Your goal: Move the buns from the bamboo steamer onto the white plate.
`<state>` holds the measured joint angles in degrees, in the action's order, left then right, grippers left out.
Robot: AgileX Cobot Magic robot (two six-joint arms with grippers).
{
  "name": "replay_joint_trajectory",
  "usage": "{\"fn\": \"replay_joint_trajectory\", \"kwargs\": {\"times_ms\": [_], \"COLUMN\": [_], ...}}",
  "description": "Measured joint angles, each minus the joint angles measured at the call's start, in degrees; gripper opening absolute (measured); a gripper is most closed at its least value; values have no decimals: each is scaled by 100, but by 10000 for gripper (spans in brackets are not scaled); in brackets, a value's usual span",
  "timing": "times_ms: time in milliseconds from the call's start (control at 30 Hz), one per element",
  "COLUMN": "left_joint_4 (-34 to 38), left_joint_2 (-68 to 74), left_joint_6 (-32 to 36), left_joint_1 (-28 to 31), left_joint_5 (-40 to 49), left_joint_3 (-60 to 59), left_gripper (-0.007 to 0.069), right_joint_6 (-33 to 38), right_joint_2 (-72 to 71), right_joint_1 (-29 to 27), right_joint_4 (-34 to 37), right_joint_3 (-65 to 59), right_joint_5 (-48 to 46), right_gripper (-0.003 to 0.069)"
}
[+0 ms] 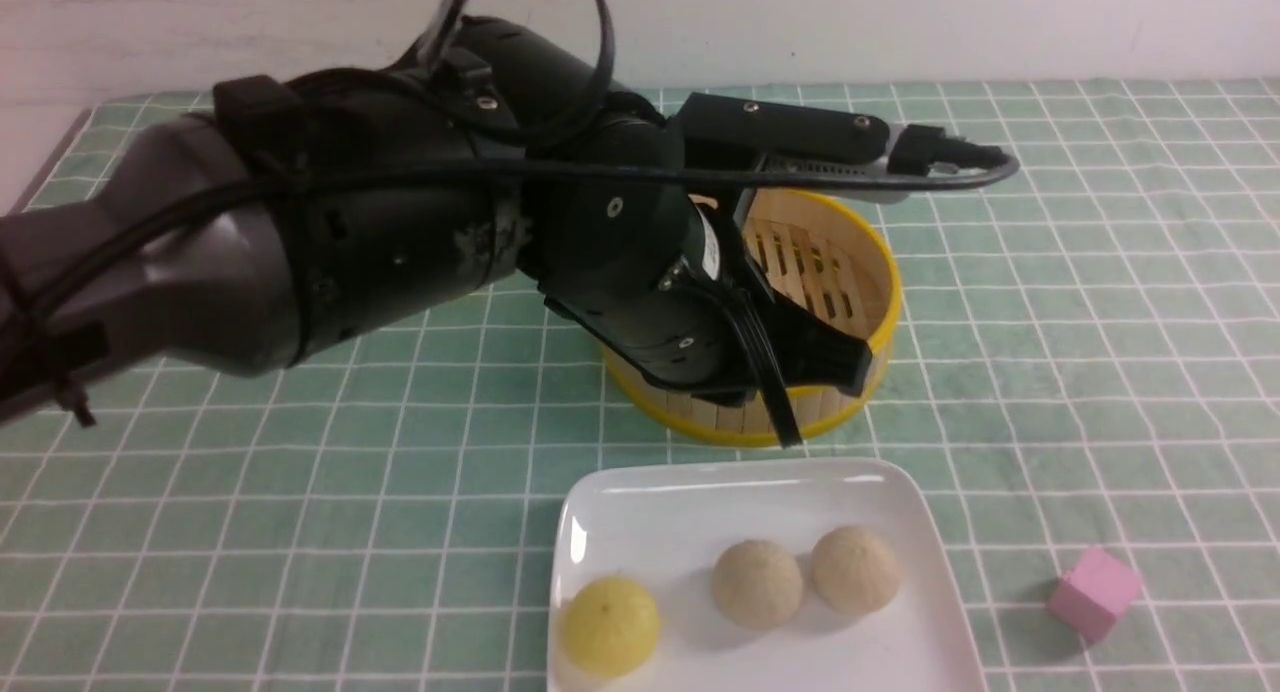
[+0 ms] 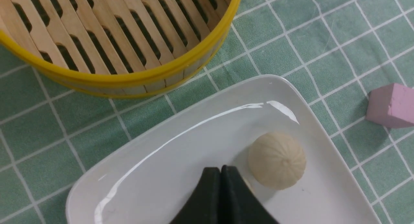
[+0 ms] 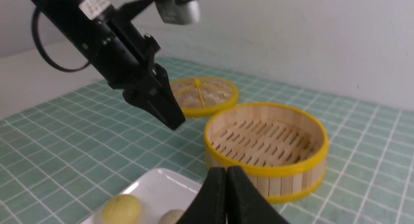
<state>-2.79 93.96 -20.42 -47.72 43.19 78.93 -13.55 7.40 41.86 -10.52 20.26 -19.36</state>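
Buns (image 1: pixel 757 584): you've got both on the white plate (image 1: pixel 640 512), just beside each other around its mid; the rt one (image 1: pixel 855 569) sits a bit nearer the plate's far edge. A yellow ball (image 1: pixel 610 625) shares the plate at its near-left corner, apart from them.

The bamboo steamer (image 1: pixel 890 302) stands upright on the green checked cloth (image 1: pixel 300 532) just past the plate's far edge, not touching it, w/ its slatted floor open to view. Its lid (image 3: pixel 203 96) lies flat farther from the plate than the steamer. A pink cube (image 1: pixel 1093 592) sits on the cloth off the plate's rt side, clear of the rim.

Your left gripper (image 2: pixel 220 172) hangs above the plate's far part, close to one bun, fingers pressed together w/ nothing between them. Your right gripper (image 3: pixel 226 172) shows only in its own wrist view: fingers pressed together too, nothing held, raised near the plate; exact spot you can't tell.
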Motion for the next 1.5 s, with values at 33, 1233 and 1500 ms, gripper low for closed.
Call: {"fn": "replay_joint_trajectory", "kwargs": {"times_ms": [33, 1233, 1500], "left_joint_4": [0, 115, 115], "left_joint_2": [0, 135, 135], "left_joint_6": [0, 0, 5], "left_joint_1": [0, 0, 0], "left_joint_5": [0, 231, 231], "left_joint_3": [0, 0, 0], "left_gripper": [1, 20, 29], "right_joint_6": [0, 713, 713], "right_joint_2": [0, 0, 0], "right_joint_1": [0, 7, 7], "right_joint_4": [0, 835, 835], "right_joint_3": [0, -151, -151], "right_joint_5": [0, -238, -244], "right_gripper": [22, 57, 72]}}
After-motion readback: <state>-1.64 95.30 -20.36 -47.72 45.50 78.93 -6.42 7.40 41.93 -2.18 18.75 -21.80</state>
